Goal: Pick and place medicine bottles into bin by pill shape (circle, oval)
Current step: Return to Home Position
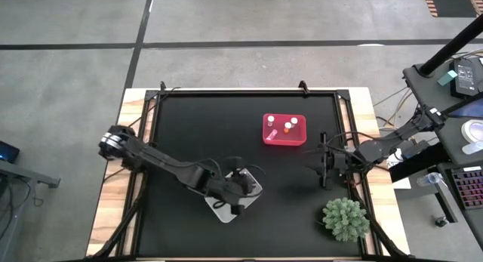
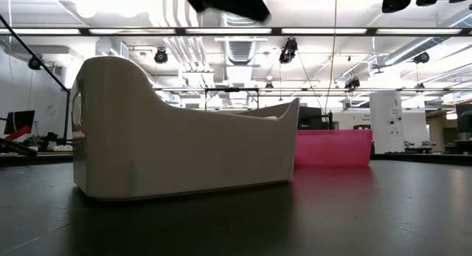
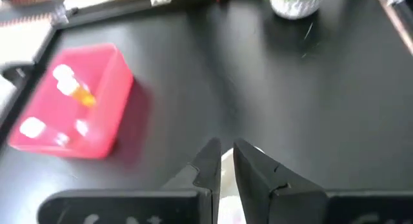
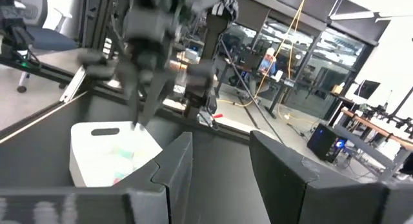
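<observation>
On the black rectangular table [image 1: 189,126], the white plastic bin [image 1: 220,210] sat under the left gripper [image 1: 241,185], whose fingers were almost together and empty. The square red plastic bin [image 1: 266,138] held small white-capped medicine bottles [image 1: 287,127], well apart from that gripper. The right gripper [image 1: 315,169] hovered near the red bin, fingers spread.

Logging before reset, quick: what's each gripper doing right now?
Left gripper: closed, empty, above the white bin.
Right gripper: open, empty.
</observation>
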